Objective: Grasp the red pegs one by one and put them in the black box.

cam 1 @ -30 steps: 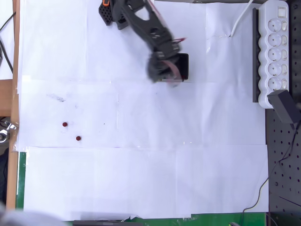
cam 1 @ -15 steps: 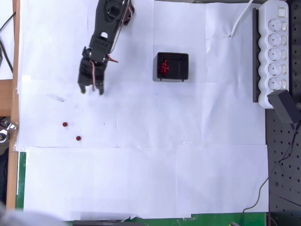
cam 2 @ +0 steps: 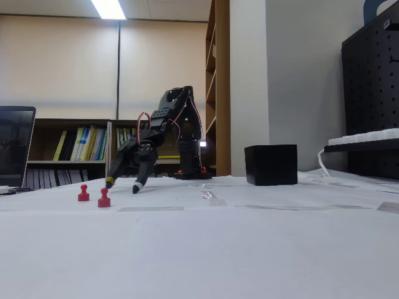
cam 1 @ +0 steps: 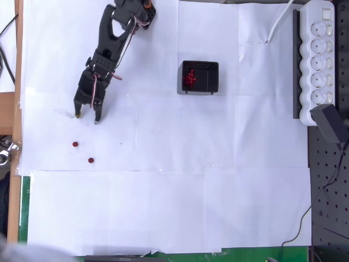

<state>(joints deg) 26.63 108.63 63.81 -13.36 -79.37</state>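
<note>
White paper-covered table; white power strip at right edge in overhead view, well apart from work. Nothing between gripper and two loose red pegs on paper, near below fingertips. Fingers spread apart, holding nothing. Black box well right of arm, cluster of red pegs inside, count unclear.

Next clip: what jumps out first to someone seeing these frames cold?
The black arm reaching to the left in the overhead view, its gripper open just above the white paper. Just below it lie two red pegs, apart from each other. To the right, the black box holds a cluster of red pegs.
</note>
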